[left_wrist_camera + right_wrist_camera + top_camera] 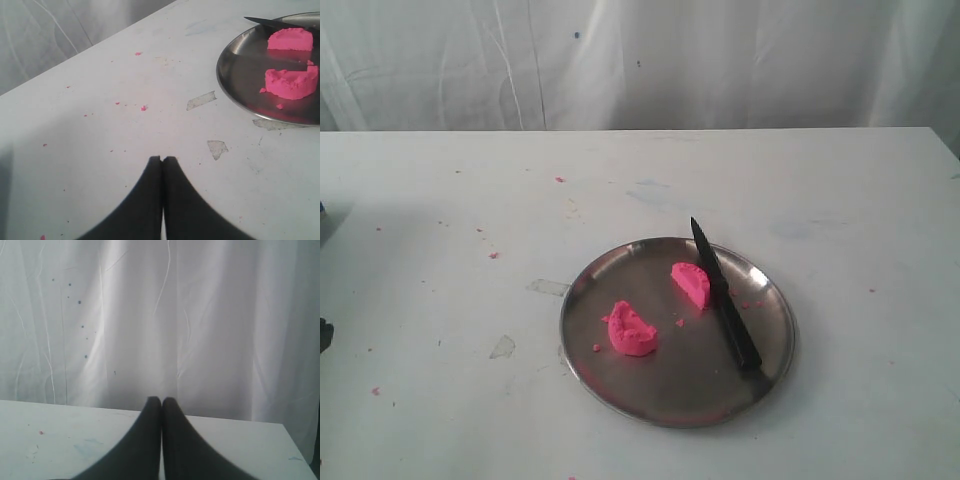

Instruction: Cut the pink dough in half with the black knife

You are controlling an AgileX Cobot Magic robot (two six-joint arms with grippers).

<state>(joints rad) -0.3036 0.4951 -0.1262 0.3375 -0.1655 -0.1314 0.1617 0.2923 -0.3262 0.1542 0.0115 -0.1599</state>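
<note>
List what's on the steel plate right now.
On the steel plate: two pink dough halves lying apart, a few pink crumbs, and the black knife, touching the far half. Whatever is under the knife and dough is covered.

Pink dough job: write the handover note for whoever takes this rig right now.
Left gripper: shut, empty, over bare table short of the steel plate.
Right gripper: shut, empty, facing the white curtain, away from the work.
Pink dough: two separate chunks on the plate, one toward the front left, one beside the knife.
Black knife: lying on the plate's right side, tip past the far rim.
Done: dough is cut in two, knife released.
Left: nothing visible, apart from pink crumbs scattered about.
</note>
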